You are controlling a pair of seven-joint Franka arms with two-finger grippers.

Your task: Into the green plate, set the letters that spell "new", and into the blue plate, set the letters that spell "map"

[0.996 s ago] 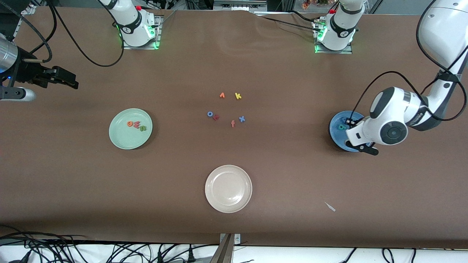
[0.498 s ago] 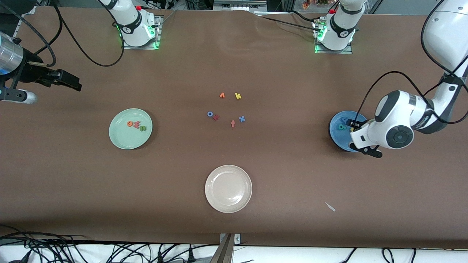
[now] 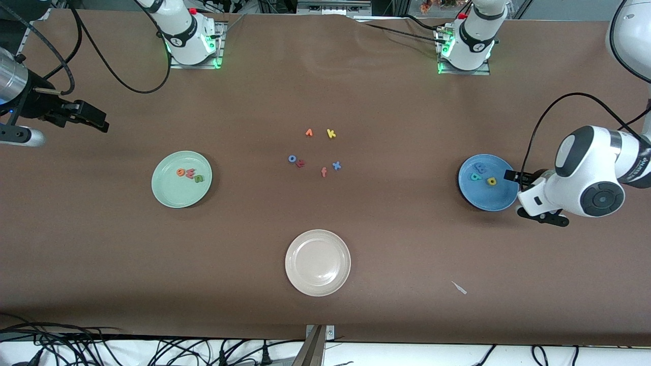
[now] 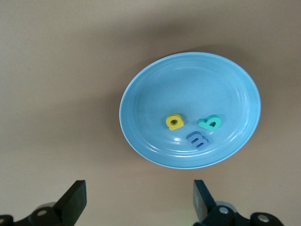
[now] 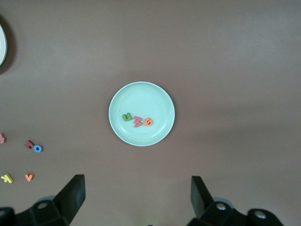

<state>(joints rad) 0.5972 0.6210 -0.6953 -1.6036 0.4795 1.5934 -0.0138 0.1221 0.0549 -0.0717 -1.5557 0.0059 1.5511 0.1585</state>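
1. Brown table (image 3: 325, 305), bearing three plates: green plate (image 3: 168, 195) toward the right arm's end, blue plate (image 3: 496, 201) toward the left arm's end, cream-white plate (image 3: 300, 274) between them and nearest the front camera
2. Left gripper (image 4: 138, 202) up beside the blue plate's rim, wrist bent downward, fingers (image 4: 75, 200) spread wide with nothing between them
3. Right gripper (image 5: 136, 200) high near the table's edge, well apart from the green plate, waiting, fingers (image 5: 75, 195) spread, holding nothing
4. In the green plate, three letters in a short row, close together: orange "e" (image 3: 181, 172), salmon "w" (image 3: 190, 174), dark green "n" (image 3: 199, 178)
5. In the blue plate, three letters clustered: blue "m" (image 3: 479, 167), teal "p" (image 3: 476, 177), yellow "a" (image 3: 491, 181)
6. Mid-table, six loose letters: orange "v" (image 3: 308, 132), yellow "k" (image 3: 331, 133), blue "o" (image 3: 292, 158), a reddish one (image 3: 301, 163) I cannot tell which, salmon "f" (image 3: 324, 172), blue "x" (image 3: 336, 165)
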